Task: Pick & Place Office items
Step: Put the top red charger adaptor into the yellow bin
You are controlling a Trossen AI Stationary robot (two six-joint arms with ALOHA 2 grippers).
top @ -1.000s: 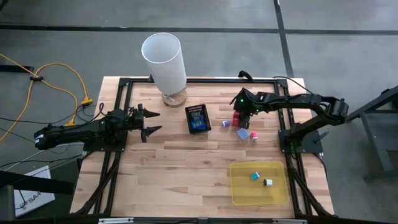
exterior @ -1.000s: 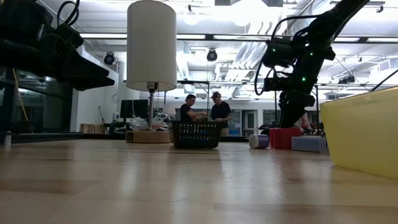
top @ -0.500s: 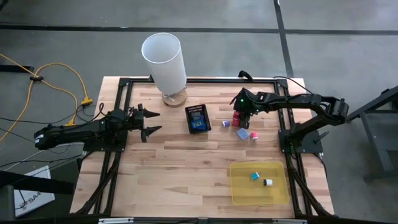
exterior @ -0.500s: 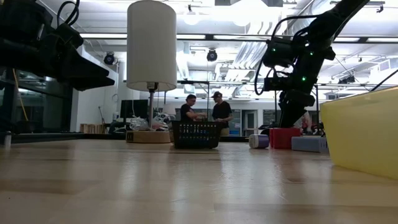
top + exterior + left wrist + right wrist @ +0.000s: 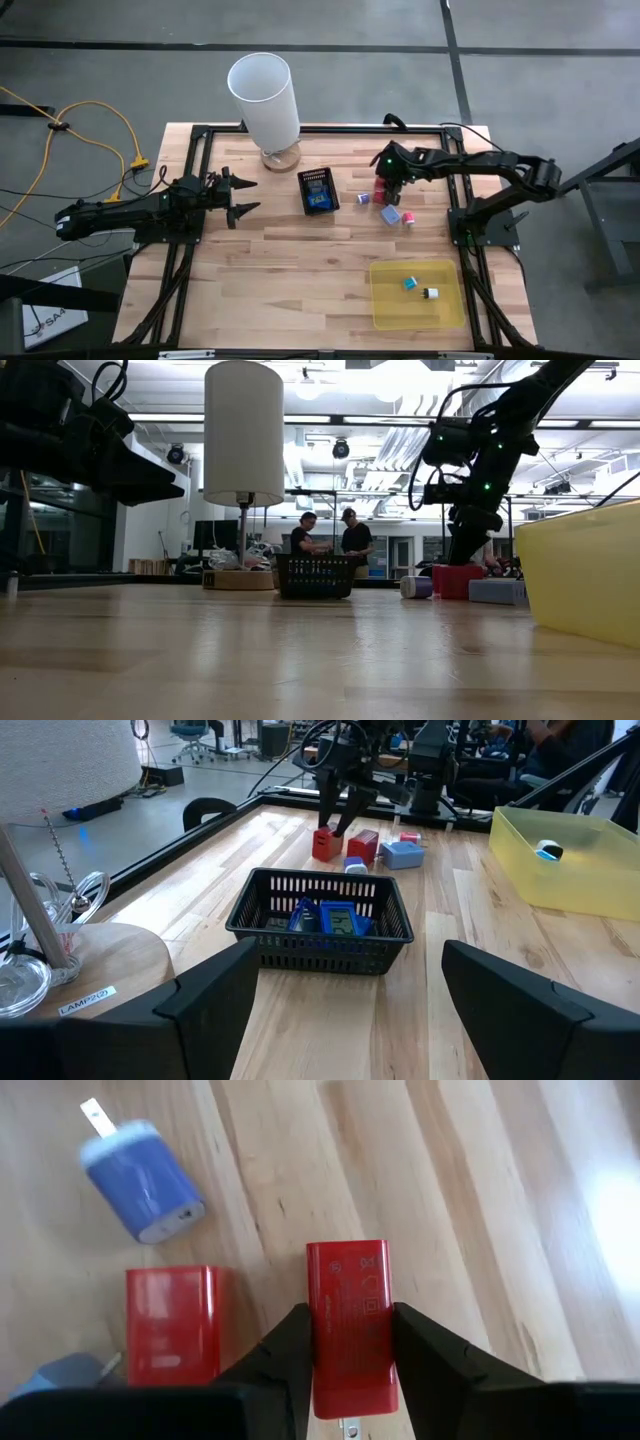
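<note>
My right gripper (image 5: 386,186) points down among a cluster of small office items on the table's far right. In the right wrist view its fingers flank a red block (image 5: 347,1325). A second red block (image 5: 170,1325) lies beside it, with a blue plug piece (image 5: 140,1175) farther off. In the high view a pale blue block (image 5: 390,213) and a pink-and-white piece (image 5: 408,217) lie just nearer. My left gripper (image 5: 240,198) hangs open over the table's left side, far from the items. My right gripper pinches the red block between its two fingers, one finger (image 5: 290,1350) on each long side (image 5: 322,1335), coming from above and pointing down. In the low view the red block (image 5: 455,580) shows at table level; whether it is lifted I cannot tell.
A black mesh basket (image 5: 318,190) holding blue pieces sits mid-table, left of the cluster. A white lamp (image 5: 265,95) stands at the far edge. A yellow tray (image 5: 385,300) at the near right holds a teal piece (image 5: 409,283) and a white piece (image 5: 430,293). Bare wood lies between.
</note>
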